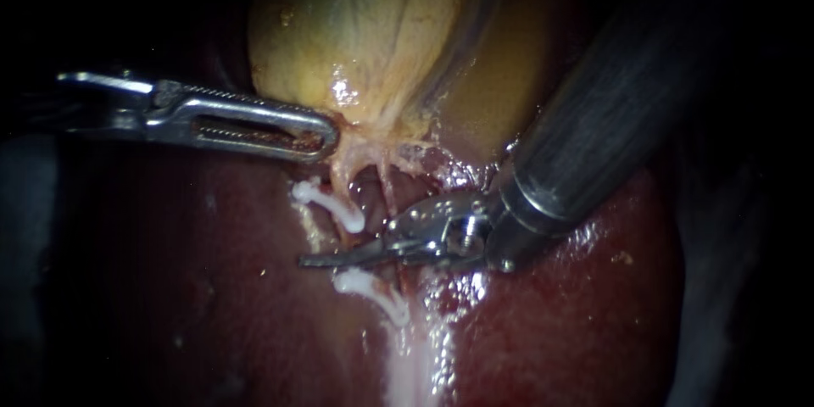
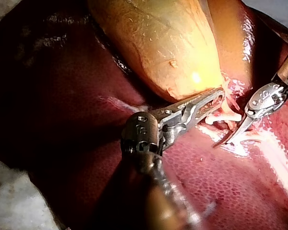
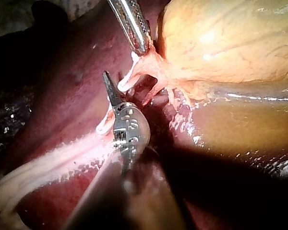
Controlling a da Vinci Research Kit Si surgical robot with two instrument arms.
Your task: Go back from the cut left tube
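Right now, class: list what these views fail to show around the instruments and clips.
Endoscope view: the right instrument lies across the gap between upper clip and lower clip, hiding the cut.
Endoscope view: the edge cuts off the top of the gallbladder.
Right wrist view: the right instrument hides part of the lower clip.

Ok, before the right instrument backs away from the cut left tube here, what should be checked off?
1. Left tube parted between upper clip and lower clip: ok, its ends lie apart.
2. Both clips seated on their ends: ok.
3. Right instrument free of tissue: cannot tell; its tip lies between the clips.
4. Left instrument pincer shut on the tissue under the gallbladder: ok.
5. Way back along the right shaft free of the left instrument: ok.
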